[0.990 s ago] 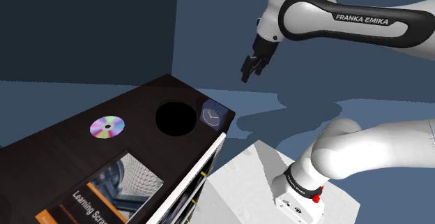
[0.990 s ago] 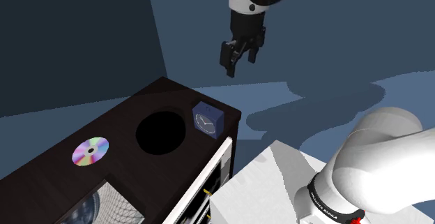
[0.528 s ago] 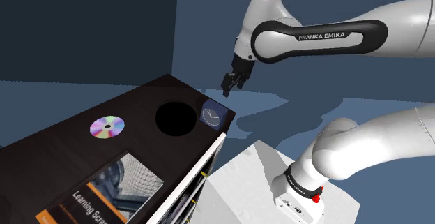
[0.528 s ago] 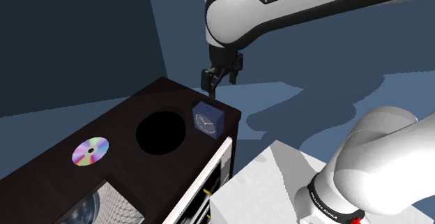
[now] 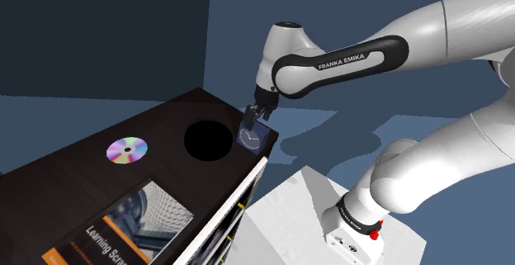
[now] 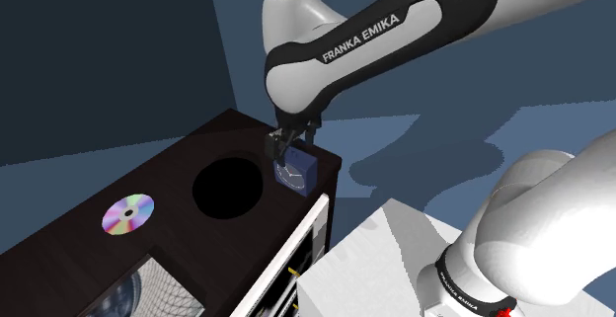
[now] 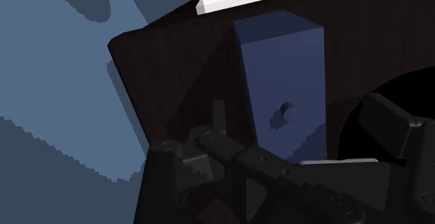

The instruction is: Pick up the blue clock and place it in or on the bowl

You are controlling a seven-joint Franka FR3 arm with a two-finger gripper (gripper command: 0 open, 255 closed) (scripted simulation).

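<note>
I am holding my hand right at the blue clock, with the two fingers standing apart, one on each side of its body — they are gripping nothing yet. The clock is standing upright near the corner of the dark counter, just beside the black bowl. For a good grasp I am planning to go a little deeper, so that the pads are meeting the flat side faces and not the top edge. I am also planning to close squarely — the clock is sitting near the counter's edge, and a crooked push could be sliding it off.
</note>
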